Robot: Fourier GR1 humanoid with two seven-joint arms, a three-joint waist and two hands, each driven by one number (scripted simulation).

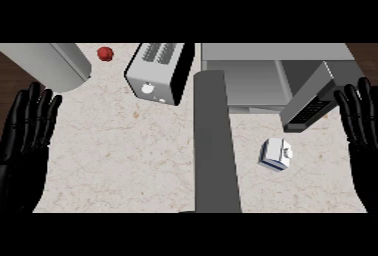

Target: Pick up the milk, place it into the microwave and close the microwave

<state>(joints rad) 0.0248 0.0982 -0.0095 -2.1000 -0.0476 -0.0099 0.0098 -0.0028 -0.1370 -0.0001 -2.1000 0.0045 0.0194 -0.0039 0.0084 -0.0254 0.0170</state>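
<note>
Starting far to the left of the microwave [247,80], the left hand [28,120] rests at the counter's [125,165] edge, fingers straight and slightly spread, holding nothing. Nearer the microwave come a grey cylinder [48,65], a small red thing [105,53] and a toaster [156,72], which stands just left of the microwave. A dark grey strip [216,145] runs down from the microwave's front left corner; it is the open door. The milk [277,153], a small white and blue carton, sits on the counter in front of the microwave, just below its control panel, touched by neither hand; whether it stands upright I cannot tell. Right of the microwave's door, the right hand [358,117] rests with fingers straight and apart, empty. The pick-up looks not yet begun, so the task seems to be at its very first step. The next move likely calls for the right hand, the nearer one, to come in toward the carton and curl round it, then carry it into the microwave while keeping clear of the jutting door.
</note>
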